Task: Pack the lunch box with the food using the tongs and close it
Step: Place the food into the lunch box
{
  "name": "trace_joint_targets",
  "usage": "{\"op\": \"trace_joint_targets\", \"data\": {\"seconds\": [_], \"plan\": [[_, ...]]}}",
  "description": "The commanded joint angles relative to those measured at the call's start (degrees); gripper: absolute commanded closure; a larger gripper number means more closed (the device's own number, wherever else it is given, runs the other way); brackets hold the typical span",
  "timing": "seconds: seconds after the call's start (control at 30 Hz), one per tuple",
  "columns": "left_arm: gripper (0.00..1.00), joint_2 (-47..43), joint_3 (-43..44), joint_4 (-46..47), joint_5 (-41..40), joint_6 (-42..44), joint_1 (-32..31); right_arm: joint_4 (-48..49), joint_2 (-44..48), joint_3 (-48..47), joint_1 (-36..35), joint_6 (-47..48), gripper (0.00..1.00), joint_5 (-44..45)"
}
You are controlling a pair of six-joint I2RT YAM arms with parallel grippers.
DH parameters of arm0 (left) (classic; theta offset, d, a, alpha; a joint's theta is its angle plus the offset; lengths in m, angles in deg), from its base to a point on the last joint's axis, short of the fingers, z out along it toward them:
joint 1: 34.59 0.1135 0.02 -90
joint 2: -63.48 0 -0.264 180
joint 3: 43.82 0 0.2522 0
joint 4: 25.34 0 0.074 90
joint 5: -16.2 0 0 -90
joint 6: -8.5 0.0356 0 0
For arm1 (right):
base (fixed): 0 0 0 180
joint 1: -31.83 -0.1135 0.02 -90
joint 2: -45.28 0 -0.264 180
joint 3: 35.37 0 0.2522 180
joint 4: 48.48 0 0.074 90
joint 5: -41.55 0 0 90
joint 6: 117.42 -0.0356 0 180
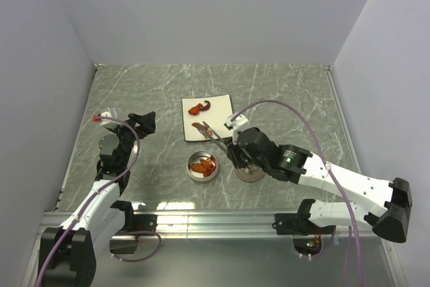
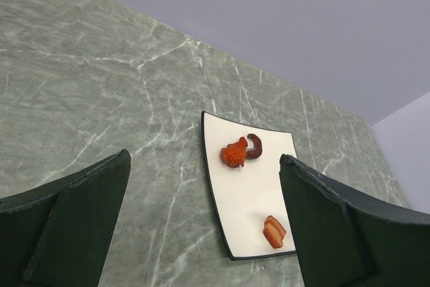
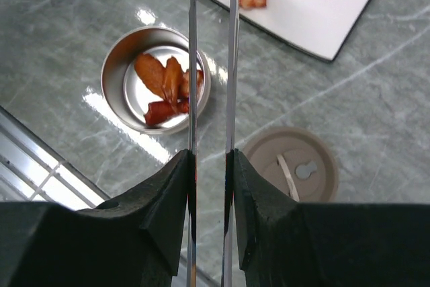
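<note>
The lunch box (image 1: 202,167) is a round silver tin on the table holding several orange and red-brown pieces of food (image 3: 168,89). Its brown lid (image 3: 290,165) lies flat to the tin's right, partly under my right arm in the top view. My right gripper (image 3: 210,156) is shut on the tongs (image 3: 192,65), whose two thin arms reach over the tin's rim toward the white plate (image 3: 309,11). On the plate lie a red-brown piece (image 2: 274,231), an orange piece (image 2: 234,153) and a dark purple curl (image 2: 256,147). My left gripper (image 2: 205,166) is open and holds nothing, left of the plate.
Grey walls close the marble table on three sides. A metal rail (image 1: 215,220) with the arm bases runs along the near edge. A purple cable (image 1: 295,109) loops above the right arm.
</note>
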Motion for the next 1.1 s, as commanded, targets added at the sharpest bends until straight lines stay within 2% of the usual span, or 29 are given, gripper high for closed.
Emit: {"op": "trace_joint_targets", "data": {"seconds": [0.0, 0.3, 0.5, 1.07], "plan": [[0.00, -0.94, -0.44, 2.31, 1.30, -0.70, 0.43, -3.64, 3.84, 1.26, -2.33, -5.12, 0.68, 4.76], [0.01, -1.12, -0.44, 2.31, 1.39, -0.70, 0.43, -12.51, 9.73, 1.96, -11.48, -12.68, 0.68, 10.21], [0.01, -0.94, -0.44, 2.22, 1.38, -0.70, 0.43, -14.99, 13.17, 4.33, -16.14, -16.55, 0.69, 10.74], [0.01, -0.77, -0.35, 2.22, 1.30, -0.70, 0.43, -12.53, 8.25, 3.46, -20.01, -15.07, 0.68, 8.90]]}}
